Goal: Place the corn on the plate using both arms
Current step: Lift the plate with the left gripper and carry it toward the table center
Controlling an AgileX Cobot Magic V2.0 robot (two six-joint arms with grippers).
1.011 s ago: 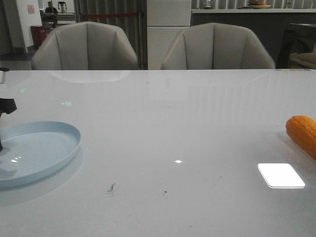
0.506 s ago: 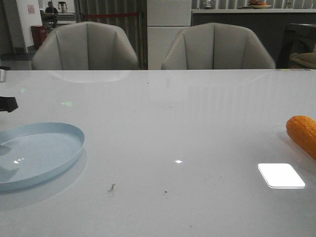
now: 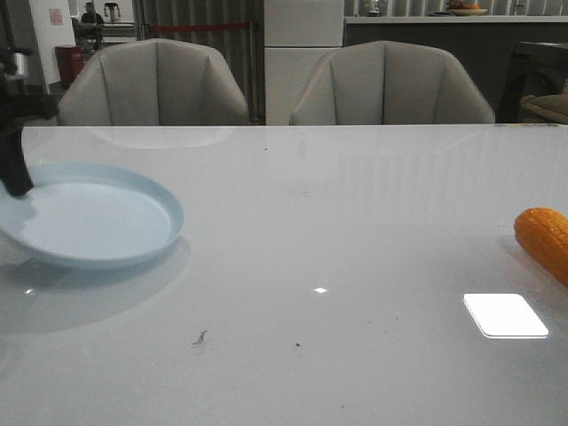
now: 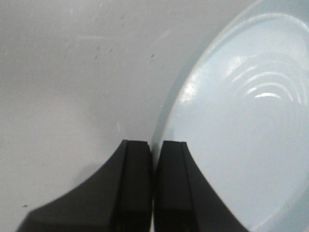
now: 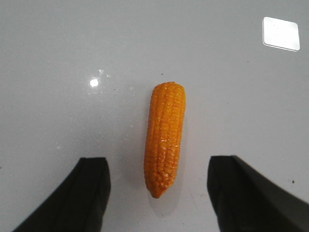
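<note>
The pale blue plate (image 3: 98, 217) hangs tilted above the table at the far left of the front view. My left gripper (image 3: 16, 182) is shut on its left rim; the wrist view shows the black fingers (image 4: 137, 164) pinching the plate's rim (image 4: 166, 116). The orange-yellow corn (image 3: 546, 240) lies on the table at the right edge of the front view. In the right wrist view the corn (image 5: 165, 137) lies lengthwise, its pointed end between the wide-open fingers of my right gripper (image 5: 159, 186), which hovers above it. The right arm is out of the front view.
The white table (image 3: 311, 266) carries a bright light reflection (image 3: 504, 315) near the corn and a few dark specks (image 3: 201, 337). Two grey chairs (image 3: 155, 84) stand behind its far edge.
The left gripper has lifted the plate off the table and carried it up and to the right, tilting it. The corn has not moved.
</note>
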